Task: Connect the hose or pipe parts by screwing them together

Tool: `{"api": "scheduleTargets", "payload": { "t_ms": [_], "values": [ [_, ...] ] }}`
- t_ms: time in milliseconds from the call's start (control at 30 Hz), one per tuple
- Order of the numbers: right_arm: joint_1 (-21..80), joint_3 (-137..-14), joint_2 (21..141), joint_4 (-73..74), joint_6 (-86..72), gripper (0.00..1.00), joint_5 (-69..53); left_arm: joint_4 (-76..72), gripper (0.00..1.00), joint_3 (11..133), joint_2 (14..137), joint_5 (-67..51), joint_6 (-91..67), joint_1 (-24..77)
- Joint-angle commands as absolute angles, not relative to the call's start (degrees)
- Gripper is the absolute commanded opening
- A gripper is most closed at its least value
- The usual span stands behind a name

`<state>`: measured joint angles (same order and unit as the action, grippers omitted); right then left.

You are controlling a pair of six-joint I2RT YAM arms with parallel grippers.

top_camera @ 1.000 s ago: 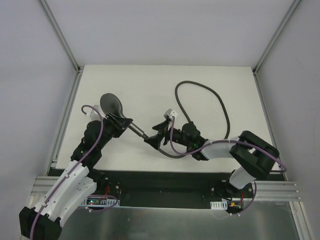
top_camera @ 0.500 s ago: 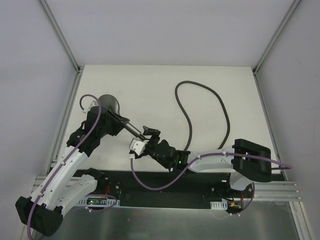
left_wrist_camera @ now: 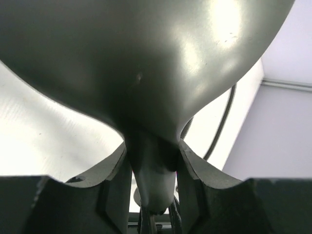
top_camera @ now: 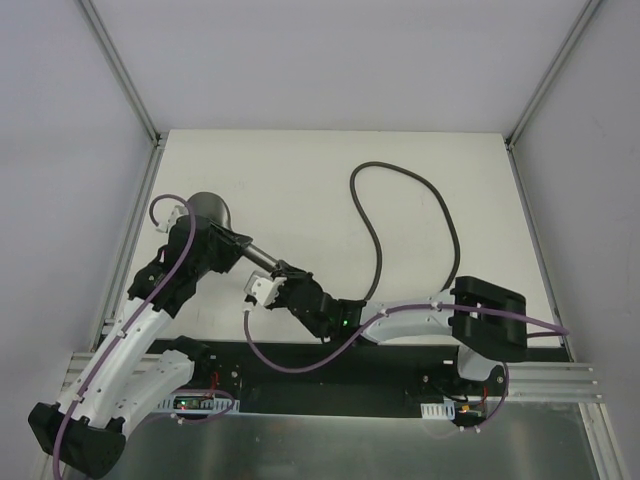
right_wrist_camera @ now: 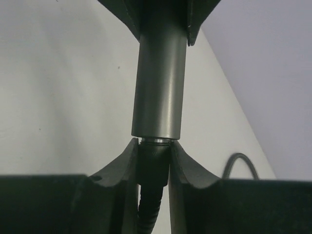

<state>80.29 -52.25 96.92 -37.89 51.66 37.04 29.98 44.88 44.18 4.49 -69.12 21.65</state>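
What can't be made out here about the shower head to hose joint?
Thread engagement: right wrist view, the hose fitting meets the handle end-on; threads are inside, and the right gripper jaws flank the seam.
Top view: right gripper covers the joint.
Spray face: left wrist view shows only the shower head back, cut by the top edge.
Hose far end: top view, it runs under the right arm.

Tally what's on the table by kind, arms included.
shower head: 1
hose: 1
arms: 2, the left arm and the right arm
Total: 4
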Motion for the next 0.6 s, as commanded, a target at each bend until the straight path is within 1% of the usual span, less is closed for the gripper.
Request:
{"api": "scheduleTargets", "payload": {
  "t_ms": [0, 33, 67, 100, 133, 167, 200, 233, 267, 300, 333, 367, 400, 433, 533, 567],
  "values": [
    [76.0, -53.3, 91.5, -33.3, 36.5, 0.01, 23.4, 12.8, 0.00, 39.2, 39.5, -3.4, -64.9, 22.3],
    [74.7, -52.0, 90.6, -33.3, 33.3, 0.01, 20.1, 9.3, 0.00, 36.9, 38.5, -6.3, -65.3, 22.3],
    [71.4, -51.2, 89.7, -34.4, 30.4, 0.01, 13.0, 6.4, 0.00, 33.1, 36.4, -7.2, -65.5, 22.3],
    [69.8, -50.2, 88.3, -35.5, 24.1, 0.01, 9.2, 1.8, 0.00, 31.7, 35.5, -7.8, -65.5, 22.2],
    [68.1, -48.4, 87.8, -37.0, 21.6, 0.01, 5.4, 0.2, 0.00, 30.2, 34.6, -8.0, -65.0, 22.3],
    [64.8, -47.3, 87.5, -40.9, 18.3, 0.01, -3.5, -2.4, 0.00, 27.7, 32.7, -8.2, -64.3, 22.2],
    [62.9, -46.3, 87.5, -43.9, 11.7, 0.01, -8.0, -4.4, 0.00, 26.3, 31.7, -8.3, -63.1, 22.3],
    [60.9, -44.1, 87.8, -47.4, 7.0, 0.01, -12.6, -10.1, 0.00, 23.0, 29.6, -8.5, -62.6, 22.3],
    [57.3, -43.1, 88.5, -56.1, 2.9, 0.01, -20.4, -13.6, 0.00, 21.0, 28.6, -9.2, -62.1, 22.3],
    [55.7, -42.4, 90.6, -60.7, -5.4, 0.01, -23.7, -17.5, 0.00, 18.8, 27.7, -10.1, -61.4, 22.2],
    [53.4, -41.4, 91.7, -68.5, -8.8, 0.01, -28.4, -26.5, 0.00, 14.7, 26.4, -10.9, -60.9, 22.2],
    [52.3, -41.2, 94.0, -71.3, -12.1, 0.01, -29.9, -29.2, 0.00, 13.1, 26.2, -11.9, -60.5, 22.2],
    [51.3, -41.0, 95.3, -74.0, -18.6, 0.01, -31.1, -31.9, 0.00, 12.0, 26.1, -12.5, -60.1, 22.3],
    [49.8, -41.0, 96.6, -79.8, -21.4, 0.01, -33.2, -36.2, 0.00, 10.0, 26.3, -13.3, -59.4, 22.3],
    [47.6, -41.0, 101.7, -87.9, -30.8, 0.01, -36.3, -38.1, 0.00, 8.7, 27.4, -14.4, -58.5, 22.3],
    [47.5, -41.2, 102.5, -87.8, -30.8, 0.01, -36.6, -38.0, 0.00, 8.7, 27.8, -14.5, -58.0, 22.2]
  ]
}}
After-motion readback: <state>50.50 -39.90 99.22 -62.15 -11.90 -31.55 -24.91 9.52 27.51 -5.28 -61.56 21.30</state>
